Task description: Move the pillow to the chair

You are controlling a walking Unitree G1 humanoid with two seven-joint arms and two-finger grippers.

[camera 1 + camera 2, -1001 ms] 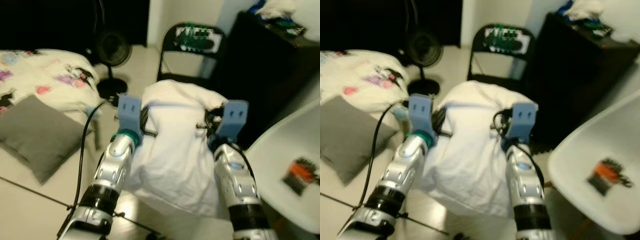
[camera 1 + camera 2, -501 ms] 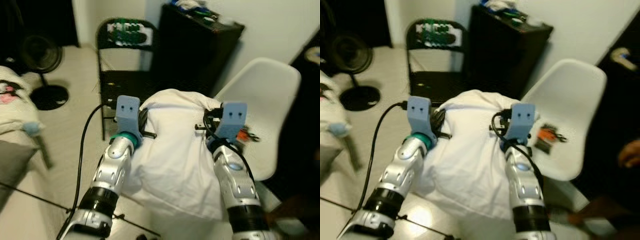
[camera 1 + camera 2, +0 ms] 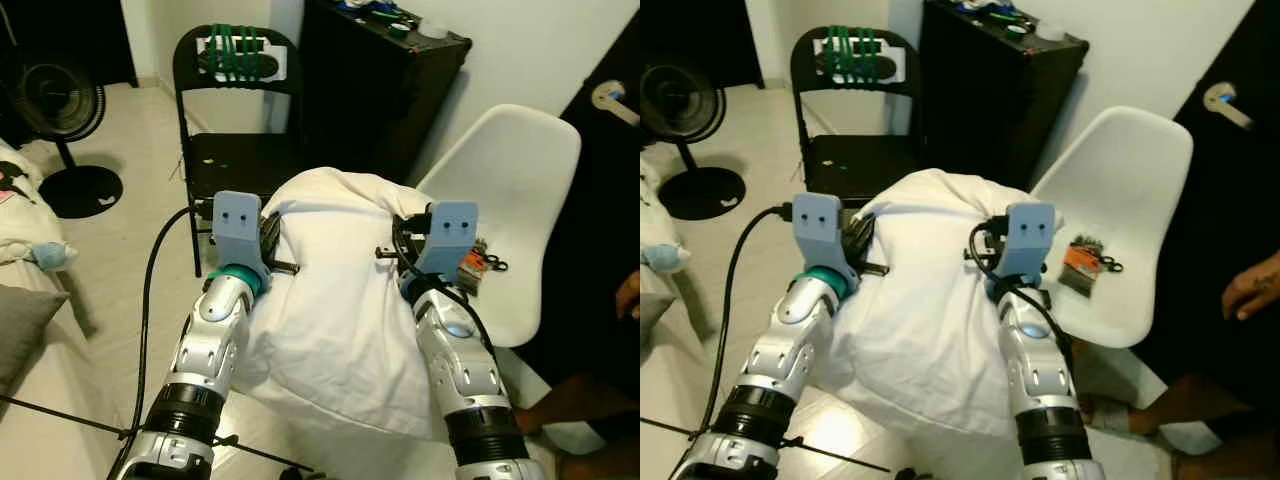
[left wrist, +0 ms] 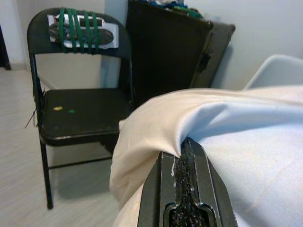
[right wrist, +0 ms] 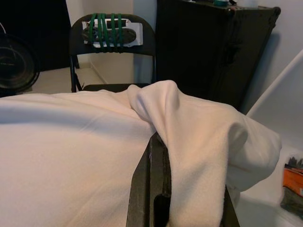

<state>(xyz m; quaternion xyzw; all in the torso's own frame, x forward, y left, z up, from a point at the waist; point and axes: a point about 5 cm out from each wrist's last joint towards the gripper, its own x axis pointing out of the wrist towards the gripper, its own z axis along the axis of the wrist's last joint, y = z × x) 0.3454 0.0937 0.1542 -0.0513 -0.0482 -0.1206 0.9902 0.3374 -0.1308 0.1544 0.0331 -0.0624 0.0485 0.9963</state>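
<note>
White and soft, the pillow (image 3: pixel 340 310) hung in the air between both arms, in front of the black folding chair (image 3: pixel 232 150) and beside the white chair (image 3: pixel 520 200). The left gripper (image 4: pixel 185 153) and the right gripper (image 5: pixel 158 151) each pinched a fold of it. Since a second ago the camera had turned: the bed and grey cushion slid away and the white chair came closer. Some small things (image 3: pixel 1083 262) lay on its seat.
</note>
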